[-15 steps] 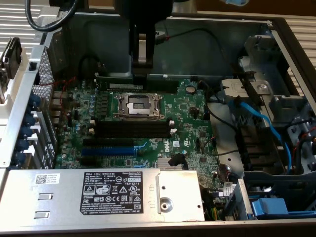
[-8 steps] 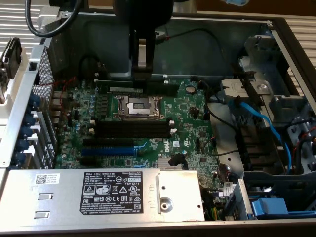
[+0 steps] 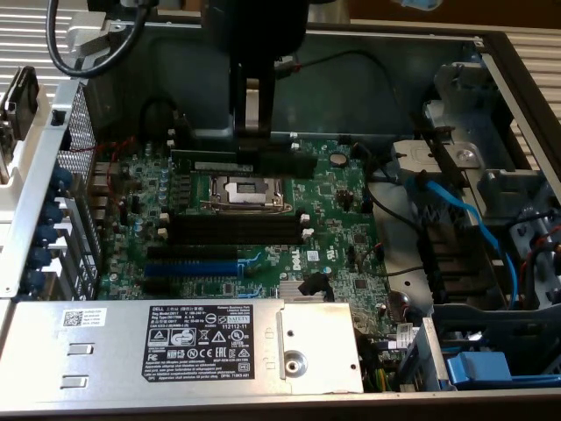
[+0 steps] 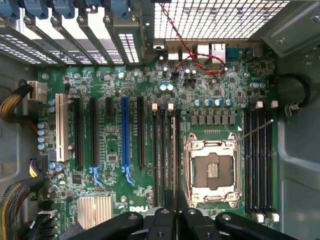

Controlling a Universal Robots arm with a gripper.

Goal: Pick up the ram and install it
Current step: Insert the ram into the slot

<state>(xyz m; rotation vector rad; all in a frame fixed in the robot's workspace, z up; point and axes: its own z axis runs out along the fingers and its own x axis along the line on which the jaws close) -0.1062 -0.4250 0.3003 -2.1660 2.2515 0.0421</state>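
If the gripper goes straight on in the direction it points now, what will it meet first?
The gripper grips the ram, whose lower edge would probably meet the black memory slots beside the CPU socket first. Which slot, I cannot tell.

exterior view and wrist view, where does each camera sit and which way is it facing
Exterior view: off the arm, above the open computer case, looking down at a slant onto the motherboard; the gripper hangs in from above, shut on the ram.
Wrist view: on the wrist, looking straight down along the gripper at the motherboard; its black fingers show in the foreground.
Shared: the motherboard, the CPU socket, the blue slot, the gripper.
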